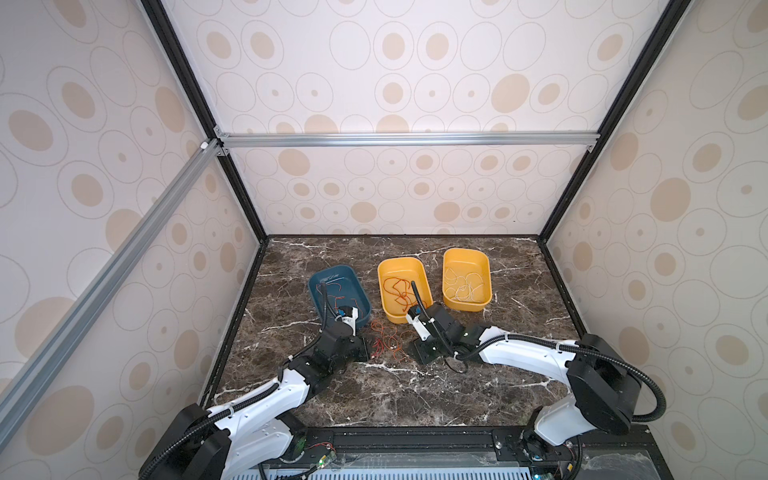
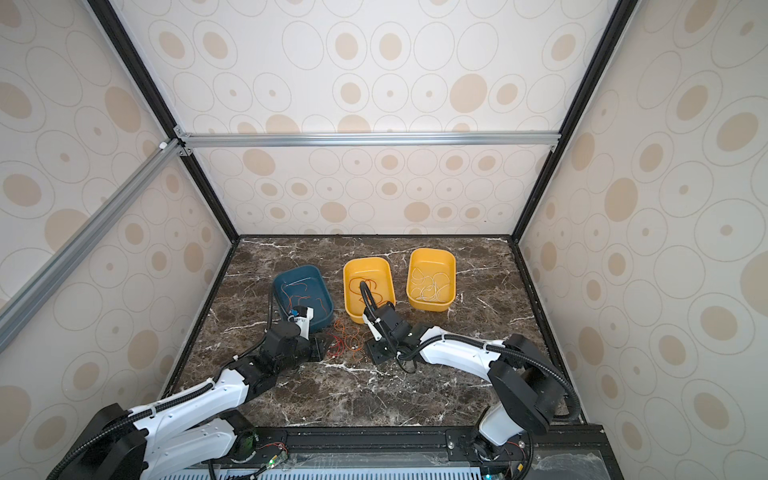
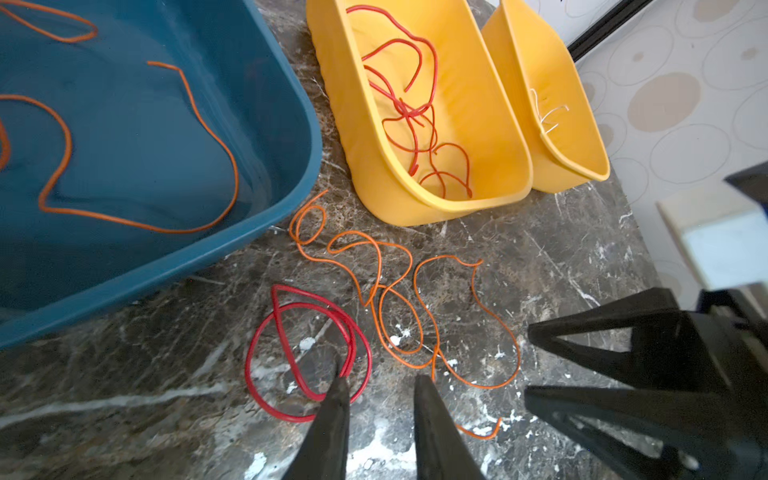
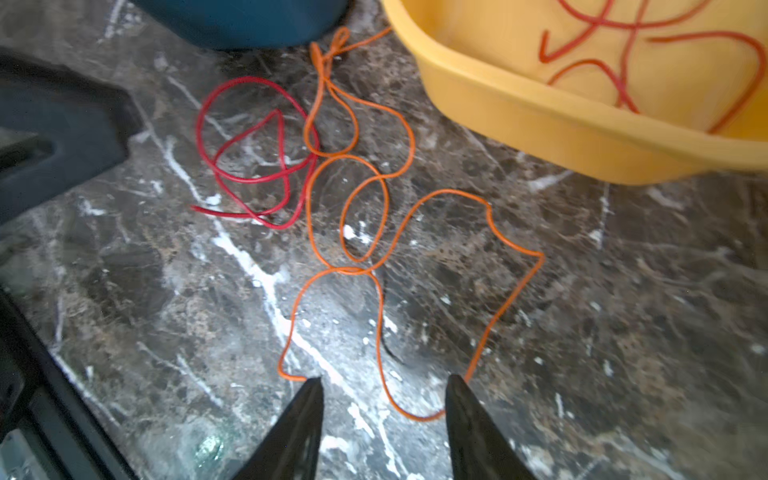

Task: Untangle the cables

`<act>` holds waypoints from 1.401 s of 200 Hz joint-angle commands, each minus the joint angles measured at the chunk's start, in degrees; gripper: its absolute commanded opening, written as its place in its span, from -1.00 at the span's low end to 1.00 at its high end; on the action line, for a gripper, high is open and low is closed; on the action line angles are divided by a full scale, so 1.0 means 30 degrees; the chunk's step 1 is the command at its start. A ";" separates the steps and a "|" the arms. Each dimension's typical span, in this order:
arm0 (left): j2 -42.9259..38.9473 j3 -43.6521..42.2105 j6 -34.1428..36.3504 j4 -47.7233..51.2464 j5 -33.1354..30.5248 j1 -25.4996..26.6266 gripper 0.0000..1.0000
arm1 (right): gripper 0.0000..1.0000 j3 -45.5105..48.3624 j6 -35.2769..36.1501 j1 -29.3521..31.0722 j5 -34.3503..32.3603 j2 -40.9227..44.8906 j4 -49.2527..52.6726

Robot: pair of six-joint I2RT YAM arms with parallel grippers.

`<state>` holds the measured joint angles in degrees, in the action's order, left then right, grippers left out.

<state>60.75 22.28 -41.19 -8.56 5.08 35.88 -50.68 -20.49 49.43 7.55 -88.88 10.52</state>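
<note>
A tangle of loose cables [image 1: 386,345] [image 2: 345,340] lies on the marble between my two grippers, in front of the trays. It is a red cable [image 3: 275,293] [image 4: 249,79] curled in a loop and a long orange cable [image 3: 379,270] [image 4: 449,191] in several loops beside it. My left gripper [image 3: 382,377] is open and low over the table, one fingertip at the edge of the red loop. My right gripper [image 4: 385,378] is open too, with a bend of the orange cable lying on the table between its fingers. Neither holds anything.
A blue tray [image 1: 311,286] [image 3: 145,145] at the left holds orange wires [image 3: 62,137]. The middle yellow tray [image 1: 379,274] [image 3: 374,174] holds red wires [image 3: 415,124], the right yellow tray [image 1: 444,266] [image 3: 573,137] white wires [image 3: 548,114]. Walls enclose the table.
</note>
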 commanded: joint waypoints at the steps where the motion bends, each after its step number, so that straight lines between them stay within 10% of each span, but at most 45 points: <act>1: 0.0278 0.0889 0.0608 0.0156 -0.0327 0.0140 -0.28 | 0.06 -0.0801 -0.1176 0.0571 0.2195 -0.1278 -0.1371; 67: 0.0781 0.1208 0.0915 0.0025 -0.0698 0.0150 -0.23 | -0.21 -0.1448 -0.1929 0.0925 0.1974 -0.3300 -0.0763; 125: 0.0851 0.1142 0.0987 -0.0324 -0.0583 0.0129 -0.17 | -1.00 -0.1433 -0.1345 0.0913 0.0445 -0.2354 0.0348; 219: 0.1508 0.1416 0.3193 -0.3442 0.1132 0.0798 0.13 | -1.00 -0.0508 0.1732 0.0615 -0.4786 0.4723 0.4601; 280: 0.2755 0.1508 0.5761 -0.7693 0.2246 0.2054 0.20 | -1.00 -0.0147 0.1982 -0.1460 -0.0731 0.7452 0.4564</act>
<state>67.99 24.69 -29.39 -22.85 9.26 40.71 -52.42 -15.92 47.20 -0.56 -69.38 22.94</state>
